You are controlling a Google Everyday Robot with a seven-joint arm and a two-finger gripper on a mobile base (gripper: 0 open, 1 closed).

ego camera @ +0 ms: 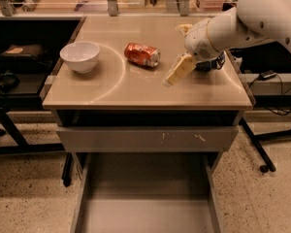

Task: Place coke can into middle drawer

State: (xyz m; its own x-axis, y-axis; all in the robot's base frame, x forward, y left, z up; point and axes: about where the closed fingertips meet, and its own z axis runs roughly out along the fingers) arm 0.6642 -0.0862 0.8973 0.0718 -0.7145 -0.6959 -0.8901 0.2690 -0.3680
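Observation:
The coke can [142,54] lies on its side on the tan tabletop [136,89], near the middle. My gripper [177,72] hangs from the white arm [242,21] just right of the can and a little nearer the front, pointing down and left, apart from the can. It holds nothing that I can see. The middle drawer [145,203] is pulled out below the table, its flat grey floor bare.
A white bowl [80,56] stands on the left of the tabletop. A blue and white chip bag [212,63] sits mostly hidden behind the arm at the right. A closed grey drawer front [145,138] with pale scratches lies above the open drawer.

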